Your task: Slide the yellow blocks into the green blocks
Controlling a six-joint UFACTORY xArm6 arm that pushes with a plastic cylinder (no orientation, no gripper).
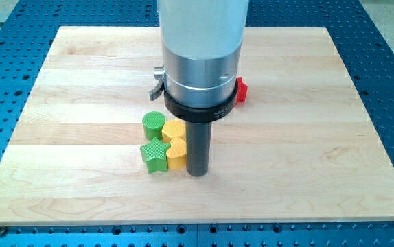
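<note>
Board: a pale wooden board lies on a blue perforated table; the arm's grey cylinder hangs over the board's middle and hides part of it.
End effector: a straight dark rod with no jaws, so there is nothing to open or close; the tip rests on the board surface.
Tip position: just to the view's right of the lower yellow block, touching it or nearly so; the exact contact cannot be told.
Green blocks: a green cylinder sits above a green star, both left of centre, close together.
Yellow blocks: an upper yellow block, shape not clear because the rod and collar cover part of it, sits against the green cylinder's right side; a lower yellow block, heart-like in outline, sits against the green star's right side.
Other block: a red block shows at the cylinder's right edge, well apart from the cluster and mostly hidden.
Progress: judged nearly or fully done; both yellow blocks appear to touch the green pair, forming one tight group.
Left to do: at most a small leftward nudge to close any hairline gap, if one exists; none is visible.
Risk: further pushing could shove the green star out of line.
</note>
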